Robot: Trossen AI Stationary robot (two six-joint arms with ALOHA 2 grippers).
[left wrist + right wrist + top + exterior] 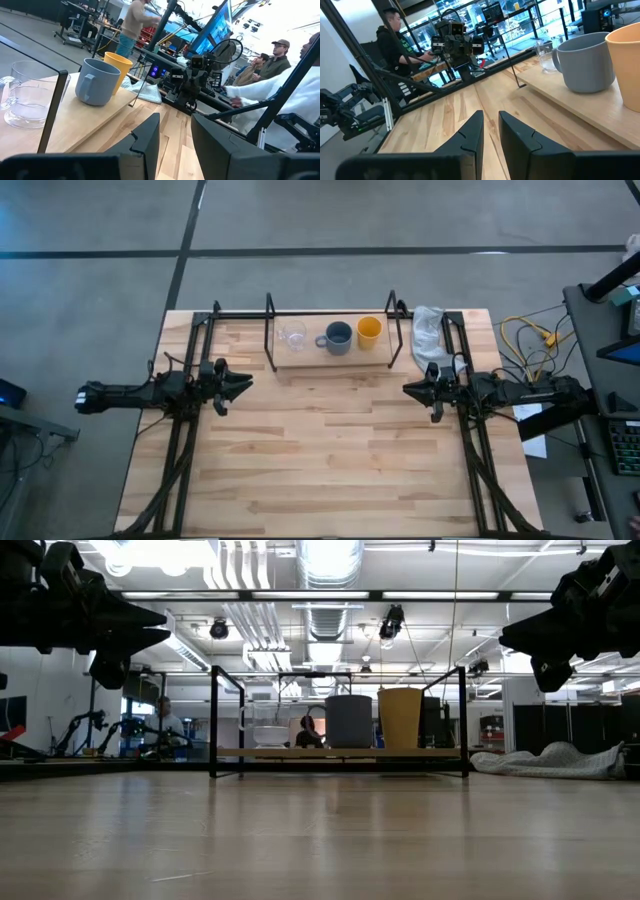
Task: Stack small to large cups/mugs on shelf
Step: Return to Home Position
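Three vessels stand upright in a row on the low light-wood shelf (320,361) at the table's far edge. The clear glass cup (291,336) is on the left, the grey-blue mug (338,338) in the middle with its handle toward the glass, and the yellow cup (369,330) on the right. My left gripper (243,383) hovers open above the table, left of the shelf and nearer than it. My right gripper (407,389) hovers to the shelf's right, its fingers narrowly open. Both point toward the table's middle and touch nothing.
A white cloth (427,330) lies crumpled at the far right corner, beside the shelf's black wire upright (395,330). Black arm frames run along both table sides. Bare wood tabletop (330,450) stretches between the arms. People sit and stand in the room beyond the table.
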